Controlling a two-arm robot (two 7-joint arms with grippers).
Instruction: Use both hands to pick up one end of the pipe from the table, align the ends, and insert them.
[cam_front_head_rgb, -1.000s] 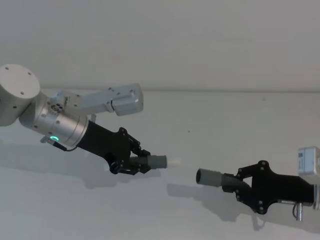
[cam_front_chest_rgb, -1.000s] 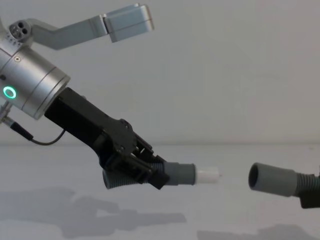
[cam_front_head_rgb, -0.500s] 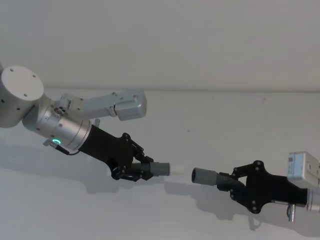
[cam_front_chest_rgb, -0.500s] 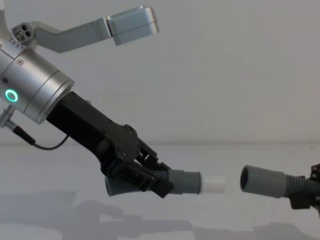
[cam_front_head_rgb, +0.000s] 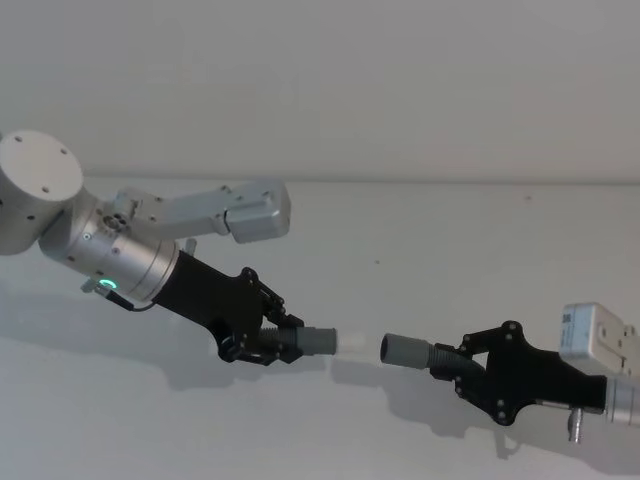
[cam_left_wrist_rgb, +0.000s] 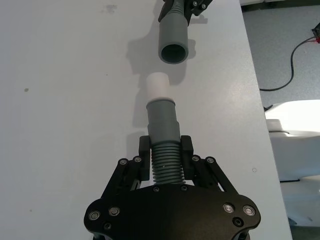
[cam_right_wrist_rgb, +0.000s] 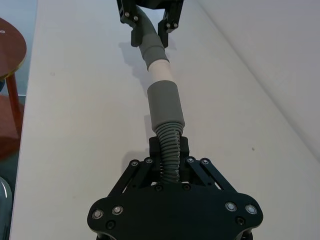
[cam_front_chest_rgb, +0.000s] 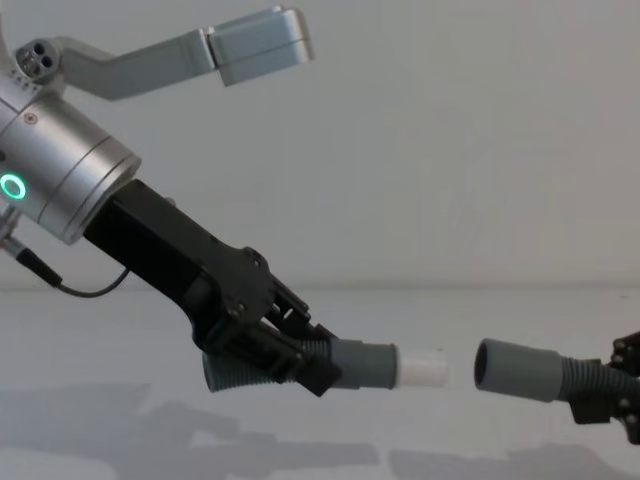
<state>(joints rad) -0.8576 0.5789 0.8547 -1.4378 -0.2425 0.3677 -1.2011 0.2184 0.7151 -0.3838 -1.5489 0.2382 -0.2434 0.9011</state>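
Pipe tip (cam_front_head_rgb: 350, 341) and mouth (cam_front_head_rgb: 384, 348) sit close, low middle. Left gripper (cam_front_head_rgb: 272, 340) squeezes the tip piece (cam_front_head_rgb: 315, 340), right gripper (cam_front_head_rgb: 448, 362) squeezes the mouth piece (cam_front_head_rgb: 410, 352). A crooked tip may hit the mouth's edge.

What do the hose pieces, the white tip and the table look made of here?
The hose pieces: dark-grey flexible plastic or rubber, judging by the ribbed corrugation; cuffs smooth, matt. White tip: probably hard plastic, smooth, opaque. Table: white, matt, soft shadows without glare; laminate or painted board, cannot tell.
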